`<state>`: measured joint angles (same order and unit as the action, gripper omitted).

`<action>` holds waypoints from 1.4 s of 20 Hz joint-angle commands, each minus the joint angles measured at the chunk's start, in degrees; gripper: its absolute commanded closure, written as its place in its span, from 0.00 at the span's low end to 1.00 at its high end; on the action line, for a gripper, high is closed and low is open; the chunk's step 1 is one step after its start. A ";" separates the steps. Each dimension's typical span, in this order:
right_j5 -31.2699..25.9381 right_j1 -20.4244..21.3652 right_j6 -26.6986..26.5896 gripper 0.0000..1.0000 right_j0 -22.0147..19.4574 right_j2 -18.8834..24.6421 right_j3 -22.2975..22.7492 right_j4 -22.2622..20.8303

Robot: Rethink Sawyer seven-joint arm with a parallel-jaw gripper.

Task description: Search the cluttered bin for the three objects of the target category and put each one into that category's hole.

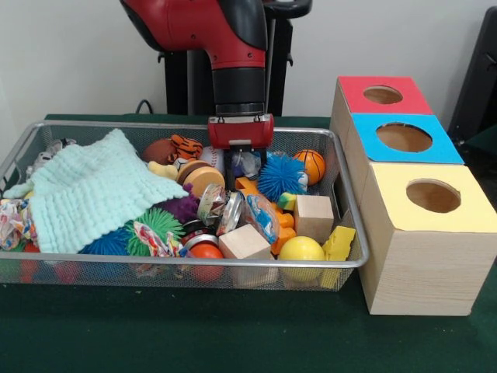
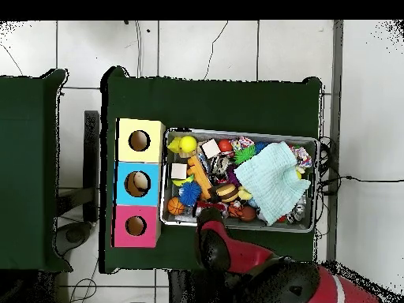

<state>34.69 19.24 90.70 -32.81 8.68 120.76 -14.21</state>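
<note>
The wire-mesh bin [image 1: 194,264] is full of toys; it also shows in the overhead view [image 2: 309,142]. My gripper [image 1: 243,162] is lowered into the bin's far side, right at a whitish crumpled wrapper [image 1: 248,164]. The arm [image 2: 215,241] hides the gripper from above. A clear wrapper with blue print [image 1: 262,214] lies mid-bin beside a silver can [image 1: 230,211]. Another whitish printed wrapper [image 1: 51,150] sits in the far left corner. The red-topped box's hole [image 1: 383,95] is at the far right, apart from the gripper; it also shows in the overhead view [image 2: 136,226].
A mint-green knitted cloth [image 1: 93,190] covers the bin's left half. A blue spiky ball [image 1: 281,175], a small basketball [image 1: 312,165], wooden cubes [image 1: 314,216] and a yellow ball [image 1: 301,250] crowd the right half. Blue-topped [image 1: 435,148] and yellow-topped [image 1: 466,214] boxes stand beside the red one.
</note>
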 commanded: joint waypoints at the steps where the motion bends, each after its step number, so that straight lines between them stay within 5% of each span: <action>1: -7.71 -7.79 14.29 0.00 2.08 0.48 8.20 0.89; 28: -16.19 1.01 10.83 0.00 -3.68 3.01 13.88 -0.17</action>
<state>34.19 23.02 90.70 -35.47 9.72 127.20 -14.20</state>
